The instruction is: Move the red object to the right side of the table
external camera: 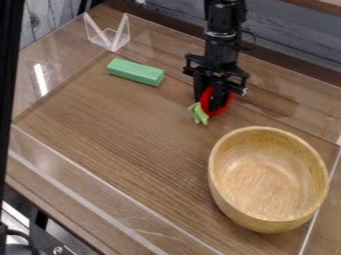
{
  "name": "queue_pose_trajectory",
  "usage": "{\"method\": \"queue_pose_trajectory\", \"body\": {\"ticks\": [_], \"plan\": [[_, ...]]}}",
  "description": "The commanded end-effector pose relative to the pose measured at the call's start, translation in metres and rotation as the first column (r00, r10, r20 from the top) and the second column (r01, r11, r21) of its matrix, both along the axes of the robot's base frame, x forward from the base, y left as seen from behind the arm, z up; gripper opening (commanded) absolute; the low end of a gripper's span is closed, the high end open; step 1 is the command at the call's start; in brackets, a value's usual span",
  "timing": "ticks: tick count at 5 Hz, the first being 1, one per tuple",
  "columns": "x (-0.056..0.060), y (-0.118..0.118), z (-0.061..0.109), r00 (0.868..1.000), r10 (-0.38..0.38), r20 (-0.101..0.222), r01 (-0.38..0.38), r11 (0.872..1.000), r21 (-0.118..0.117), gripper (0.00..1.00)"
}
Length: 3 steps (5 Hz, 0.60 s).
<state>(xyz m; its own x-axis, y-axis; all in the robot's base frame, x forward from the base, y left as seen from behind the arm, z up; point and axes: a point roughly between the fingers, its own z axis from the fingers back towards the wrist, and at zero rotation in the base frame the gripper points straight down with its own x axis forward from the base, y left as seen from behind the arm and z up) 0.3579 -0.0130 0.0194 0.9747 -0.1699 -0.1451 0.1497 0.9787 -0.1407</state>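
Lying toward the back left of the table [107, 149], a flat green block [136, 72] sits well apart from everything else. Near centre, the gripper [213, 100] points down with fingers pinched on the red object [213, 101], its green leafy stub [198, 114] poking out lower left just above the wood. Front right: wooden bowl [269, 176], near the gripper.

Legible markings: none found.
Checked the green block [136, 71], the wooden bowl [269, 176], the gripper [213, 97] and the clear acrylic walls [80, 214] of the table [120, 129]; no text, label, brand, number or sign can be read on any surface, and anything finer is too small to resolve at this picture size.
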Motion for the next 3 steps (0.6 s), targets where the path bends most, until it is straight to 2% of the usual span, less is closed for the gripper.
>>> {"method": "queue_pose_trajectory", "body": {"ticks": [1, 3], "plan": [[-0.0015, -0.0244, 0.0028, 0.997, -0.072, 0.004, 0.072, 0.997, -0.021, 0.00], [-0.0038, -0.0255, 0.0021, 0.997, -0.080, -0.011, 0.080, 0.996, -0.031, 0.00]]}}
